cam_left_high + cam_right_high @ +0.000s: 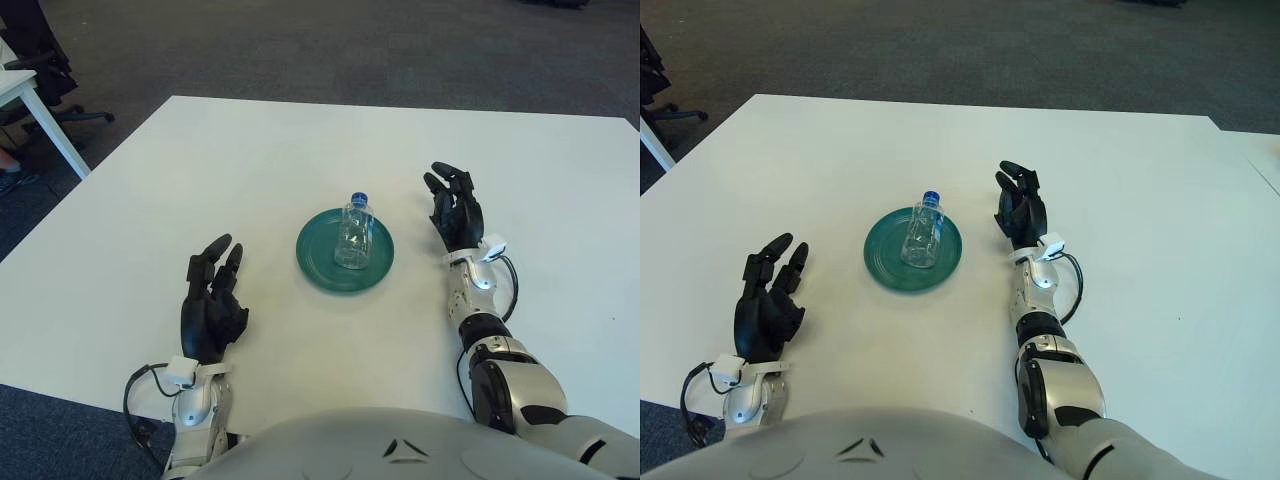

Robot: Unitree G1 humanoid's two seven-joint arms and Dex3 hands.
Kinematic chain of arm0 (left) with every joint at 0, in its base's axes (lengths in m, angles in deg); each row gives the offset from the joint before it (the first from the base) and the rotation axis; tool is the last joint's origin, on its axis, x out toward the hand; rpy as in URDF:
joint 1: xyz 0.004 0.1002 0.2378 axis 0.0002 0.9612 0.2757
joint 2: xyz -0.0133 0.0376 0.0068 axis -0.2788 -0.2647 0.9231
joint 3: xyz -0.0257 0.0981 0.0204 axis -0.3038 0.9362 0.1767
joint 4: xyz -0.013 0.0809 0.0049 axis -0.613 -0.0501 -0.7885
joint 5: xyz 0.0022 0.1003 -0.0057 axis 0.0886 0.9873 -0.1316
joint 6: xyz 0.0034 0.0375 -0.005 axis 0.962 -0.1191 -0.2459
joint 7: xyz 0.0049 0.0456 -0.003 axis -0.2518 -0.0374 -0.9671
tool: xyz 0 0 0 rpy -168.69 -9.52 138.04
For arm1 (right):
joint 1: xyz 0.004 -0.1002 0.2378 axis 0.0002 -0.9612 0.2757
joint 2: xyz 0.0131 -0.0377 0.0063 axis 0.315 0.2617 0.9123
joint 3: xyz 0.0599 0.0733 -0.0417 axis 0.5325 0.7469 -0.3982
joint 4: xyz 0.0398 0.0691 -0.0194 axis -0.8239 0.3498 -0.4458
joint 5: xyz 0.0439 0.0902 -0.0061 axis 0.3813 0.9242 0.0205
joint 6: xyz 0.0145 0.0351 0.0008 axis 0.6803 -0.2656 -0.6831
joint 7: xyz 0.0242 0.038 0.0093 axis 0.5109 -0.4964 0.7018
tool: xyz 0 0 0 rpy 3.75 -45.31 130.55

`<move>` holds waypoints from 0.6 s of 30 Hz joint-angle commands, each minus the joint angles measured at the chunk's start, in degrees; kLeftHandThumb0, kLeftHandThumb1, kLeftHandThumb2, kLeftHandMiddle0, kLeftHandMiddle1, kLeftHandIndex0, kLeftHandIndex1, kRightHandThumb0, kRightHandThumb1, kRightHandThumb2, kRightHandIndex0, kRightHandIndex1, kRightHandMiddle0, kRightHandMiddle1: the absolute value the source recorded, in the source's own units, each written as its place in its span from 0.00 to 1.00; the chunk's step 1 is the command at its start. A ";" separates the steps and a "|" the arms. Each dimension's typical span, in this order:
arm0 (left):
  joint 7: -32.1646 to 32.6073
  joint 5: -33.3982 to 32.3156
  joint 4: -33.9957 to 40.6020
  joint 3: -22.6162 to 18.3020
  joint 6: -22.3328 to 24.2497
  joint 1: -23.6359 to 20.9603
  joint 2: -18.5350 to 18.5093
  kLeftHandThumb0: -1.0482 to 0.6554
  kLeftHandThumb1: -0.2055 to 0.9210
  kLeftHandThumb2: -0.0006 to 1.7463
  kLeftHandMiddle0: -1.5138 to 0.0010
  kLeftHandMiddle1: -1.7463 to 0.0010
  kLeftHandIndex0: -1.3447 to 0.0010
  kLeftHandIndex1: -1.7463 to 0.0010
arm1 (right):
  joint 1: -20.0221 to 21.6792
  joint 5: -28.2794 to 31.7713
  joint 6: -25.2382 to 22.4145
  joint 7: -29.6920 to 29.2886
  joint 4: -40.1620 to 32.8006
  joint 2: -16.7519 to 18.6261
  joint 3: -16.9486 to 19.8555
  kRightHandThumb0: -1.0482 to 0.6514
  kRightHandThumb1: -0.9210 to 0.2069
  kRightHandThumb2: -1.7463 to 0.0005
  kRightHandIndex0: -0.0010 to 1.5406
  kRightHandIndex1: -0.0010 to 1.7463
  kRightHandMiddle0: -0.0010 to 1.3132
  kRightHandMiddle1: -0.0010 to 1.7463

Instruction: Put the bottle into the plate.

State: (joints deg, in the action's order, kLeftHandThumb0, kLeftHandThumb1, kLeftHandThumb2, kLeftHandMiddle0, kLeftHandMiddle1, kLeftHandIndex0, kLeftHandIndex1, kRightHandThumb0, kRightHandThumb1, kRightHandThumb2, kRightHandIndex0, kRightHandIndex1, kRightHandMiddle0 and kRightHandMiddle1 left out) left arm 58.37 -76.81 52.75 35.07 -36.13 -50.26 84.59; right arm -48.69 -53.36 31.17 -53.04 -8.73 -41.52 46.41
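The bottle, clear plastic with a blue cap, lies on its side on the green plate, a little toward the side of the plate nearer your right hand. You can see its base inside the plate's rim, and neither hand touches it.

The plate lies on the white table, between your two hands and somewhat closer to the right one.

Your right hand shows just beside the plate, on the plate's right, with a clear strip of table between its fingers and the rim. Its fingers point away from you, loosely extended, and they hold nothing. The bottle's cap sits to the left of this hand, at about the level of its palm in the view. Whether the palm touches the table is hard to tell from this angle.

Your left hand shows near the front edge of the table, to the left of the plate and closer to you than it, well apart from the bottle. Its fingers are spread and relaxed, pointing forward and slightly toward the plate, and they too hold nothing.

Beyond the table's far left corner, past your left hand, you see part of another white desk over dark carpet
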 commanded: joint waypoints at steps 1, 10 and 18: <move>1.76 8.04 -19.42 -0.99 4.59 -29.77 -2.43 0.15 1.00 0.48 0.74 1.00 0.93 0.51 | -9.26 -1.59 3.72 -1.88 1.55 0.61 1.58 0.21 0.00 0.68 0.21 0.29 0.04 0.58; -0.30 8.07 -20.41 0.32 6.01 -31.84 -3.89 0.16 1.00 0.47 0.74 1.00 0.94 0.51 | -10.59 -2.10 4.15 -2.85 1.71 0.38 1.55 0.18 0.00 0.67 0.22 0.29 0.03 0.57; -0.84 7.90 -23.09 1.10 7.30 -34.41 -5.12 0.13 1.00 0.46 0.74 1.00 0.95 0.51 | -11.25 -2.64 4.06 -3.50 1.62 -0.10 1.35 0.17 0.00 0.66 0.22 0.28 0.03 0.58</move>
State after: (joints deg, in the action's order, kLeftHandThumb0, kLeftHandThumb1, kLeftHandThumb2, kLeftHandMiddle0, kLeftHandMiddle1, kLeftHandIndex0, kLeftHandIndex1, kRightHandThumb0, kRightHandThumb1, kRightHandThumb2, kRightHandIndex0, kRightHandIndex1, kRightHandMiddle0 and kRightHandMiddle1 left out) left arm 58.54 -76.01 52.79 37.60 -35.76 -50.74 82.67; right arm -49.93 -53.38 31.76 -54.45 -10.75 -41.54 46.40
